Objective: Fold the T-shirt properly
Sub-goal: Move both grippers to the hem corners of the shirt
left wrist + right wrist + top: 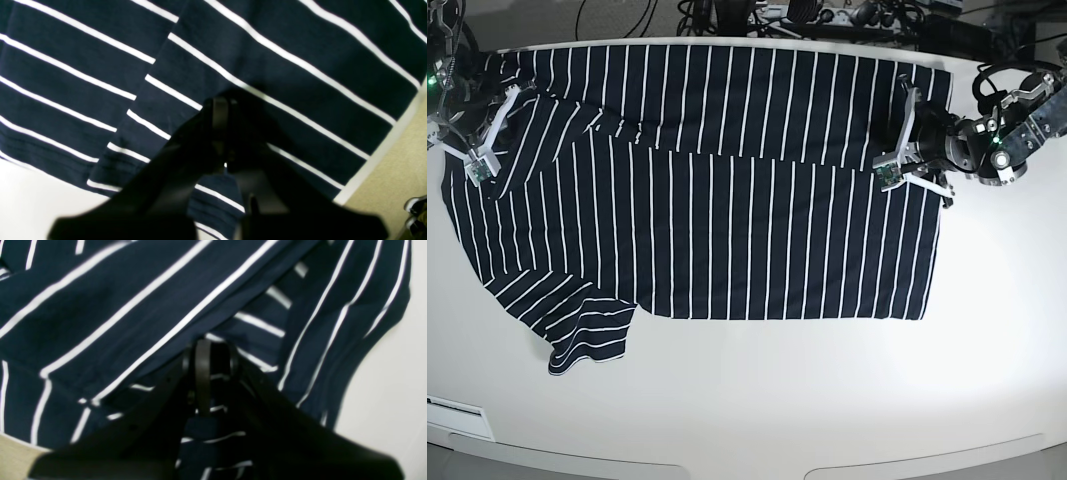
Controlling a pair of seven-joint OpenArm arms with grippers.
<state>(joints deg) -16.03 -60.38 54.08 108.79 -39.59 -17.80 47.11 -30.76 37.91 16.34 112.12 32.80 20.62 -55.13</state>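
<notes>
The striped T-shirt [727,230] lies spread across the white table [757,400], its upper part folded over and one sleeve [587,335] splayed at the near corner. My left gripper [224,133] hovers above its hem edge, jaws closed and empty. My right gripper [208,373] hovers empty above bunched fabric at the opposite end.

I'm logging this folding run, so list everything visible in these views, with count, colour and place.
T-shirt: one, dark navy with thin white stripes, spread across the table, its far long edge folded over toward the middle.
Table: one, white, under the shirt.
Cables: several, dark, behind the table's far edge.
Shoes: dark with white, on the beige floor, left wrist view's lower right corner.
Left gripper: one, black, fingers shut and empty above the shirt's hem end.
Right gripper: one, black, fingers slightly open and empty above cloth near the collar end.
</notes>
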